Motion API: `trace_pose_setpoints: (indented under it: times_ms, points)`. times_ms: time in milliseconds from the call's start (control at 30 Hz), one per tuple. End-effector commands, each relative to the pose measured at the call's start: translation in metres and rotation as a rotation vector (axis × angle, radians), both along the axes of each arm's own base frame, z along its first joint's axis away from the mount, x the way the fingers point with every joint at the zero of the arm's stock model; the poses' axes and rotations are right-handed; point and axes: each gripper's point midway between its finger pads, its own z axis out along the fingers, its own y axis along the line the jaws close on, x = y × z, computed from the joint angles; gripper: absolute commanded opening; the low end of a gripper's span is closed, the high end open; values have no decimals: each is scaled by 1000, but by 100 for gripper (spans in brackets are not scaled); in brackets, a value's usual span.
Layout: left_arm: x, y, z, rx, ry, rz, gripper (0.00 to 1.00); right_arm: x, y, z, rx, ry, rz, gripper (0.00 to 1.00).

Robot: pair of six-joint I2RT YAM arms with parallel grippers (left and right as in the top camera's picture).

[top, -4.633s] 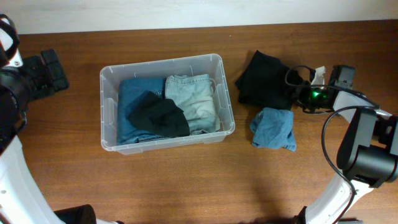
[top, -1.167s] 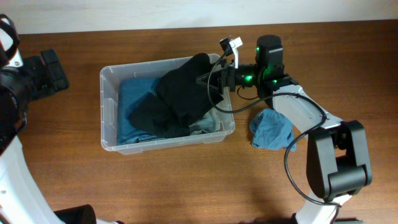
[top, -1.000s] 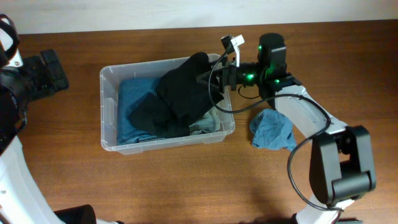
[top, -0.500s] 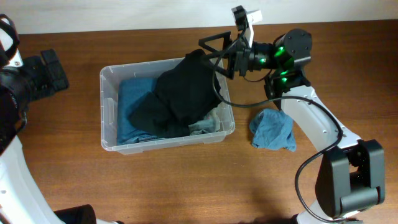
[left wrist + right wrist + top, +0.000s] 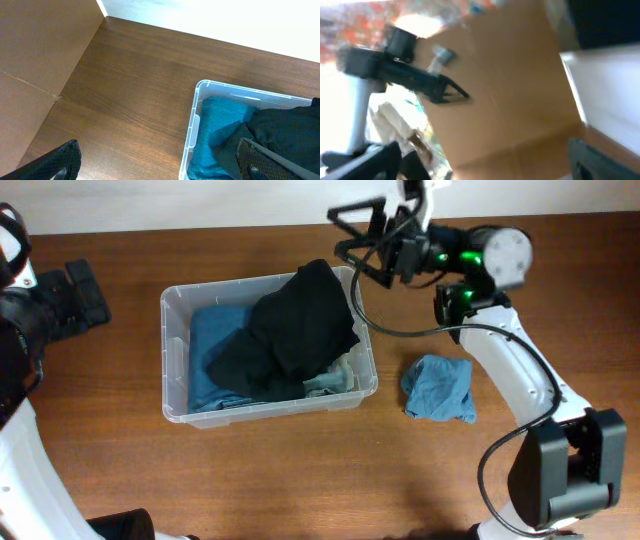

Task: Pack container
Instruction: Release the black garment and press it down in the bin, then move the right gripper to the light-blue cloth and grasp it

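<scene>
Container, overhead: clear bin on the wooden table, lying between the two sets of jaws, with the left set well apart off one end and the right set just past its far corner.
Bin contents, overhead: black garment heaped on top, one edge draped over the rim nearest the right jaws; blue folded cloth on the side toward the left jaws; pale piece showing under the black.
Right gripper, overhead: released, fingers spread, nothing between them.
Left gripper, overhead: at the table's edge; its spread is not readable here.
Loose cloth, overhead: crumpled blue, on bare wood outside the bin, well apart from the right jaws.
Left wrist: left gripper released, finger tips at the two lower corners, wide apart and empty; the container's corner lies ahead of the jaws toward one finger, with blue cloth and black garment inside.
Right wrist: heavily blurred; right gripper spread and empty; brown cardboard ahead of the jaws; container not in sight.
</scene>
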Motion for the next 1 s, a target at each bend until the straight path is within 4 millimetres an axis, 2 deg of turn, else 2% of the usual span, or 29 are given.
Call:
trace_pose_setpoints:
  times_ms: [0, 67, 167, 233, 300, 333, 400, 467, 533, 600, 667, 700, 733, 767, 800, 900, 967]
  points:
    - [-4, 0, 3, -5, -13, 4, 99, -30, 6, 56, 99, 7, 68, 98]
    - [-4, 0, 3, -5, -13, 4, 99, -28, 16, 61, 24, 22, 80, 98]
    - [-4, 0, 3, -5, -13, 4, 99, 4, 37, 55, -65, 205, 5, 98]
    - [-4, 0, 3, -5, -13, 4, 99, 26, 39, 41, -114, 304, -99, 98]
    - [-4, 0, 3, -5, -13, 4, 99, 56, 29, 15, -216, 378, -329, 98]
    - [-4, 0, 3, -5, -13, 4, 99, 73, 16, -6, -309, 407, -506, 98]
    - [-4, 0, 3, -5, -13, 4, 99, 81, 3, -28, -448, 376, -672, 98]
    - [-4, 0, 3, -5, -13, 4, 99, 70, 12, -51, -588, 295, -670, 98]
    - [-4, 0, 3, -5, -13, 4, 99, 68, 15, -70, -665, 296, -680, 98]
    - [-4, 0, 3, -5, -13, 4, 99, 73, 11, -107, -813, 330, -771, 99]
    - [-4, 0, 3, -5, -13, 4, 100, 76, 12, -135, -917, 346, -818, 99]
    - [-4, 0, 3, -5, -13, 4, 99, 78, 16, -151, -971, 344, -831, 99]
    - [-4, 0, 3, -5, -13, 4, 99, 79, 24, -176, -1054, 331, -823, 99]
    - [-4, 0, 3, -5, -13, 4, 99, 79, 28, -187, -1087, 329, -814, 99]
    - [-4, 0, 3, -5, -13, 4, 99, 82, 32, -213, -1151, 346, -809, 97]
    - [-4, 0, 3, -5, -13, 4, 99, 95, 34, -265, -1243, 396, -792, 89]
    - [-4, 0, 3, -5, -13, 4, 99, 103, 33, -299, -1293, 435, -779, 72]
